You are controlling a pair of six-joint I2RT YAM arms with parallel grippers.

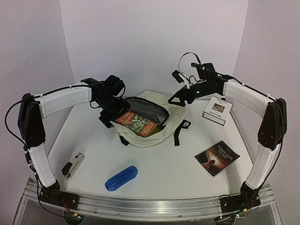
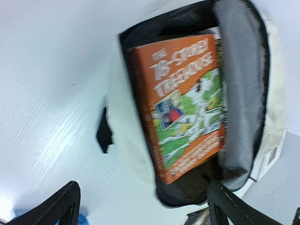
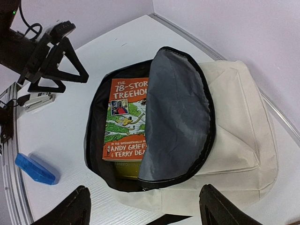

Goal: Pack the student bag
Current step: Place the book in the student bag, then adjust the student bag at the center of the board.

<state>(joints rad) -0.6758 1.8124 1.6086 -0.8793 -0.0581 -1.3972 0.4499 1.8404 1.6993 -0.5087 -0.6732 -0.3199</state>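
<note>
Student bag (image 1: 157,138) lies flat on the bench (image 1: 164,173), mouth gaping right beneath the left gripper (image 2: 145,204) and just ahead of the right gripper (image 3: 147,211). It's soft, floppy cloth, light and likely to sag, so I'd take it by the firmer zippered rim or the grey-lined flap (image 3: 176,117), not the slack panel. An orange book (image 3: 124,122) sits inside. Both grippers are spread wide, holding nothing. The left arm hangs nose-down over the opening, and the right arm leans in, tilted downward.

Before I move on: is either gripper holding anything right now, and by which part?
Nothing is held. The left gripper and right gripper both stand open by the student bag.
</note>
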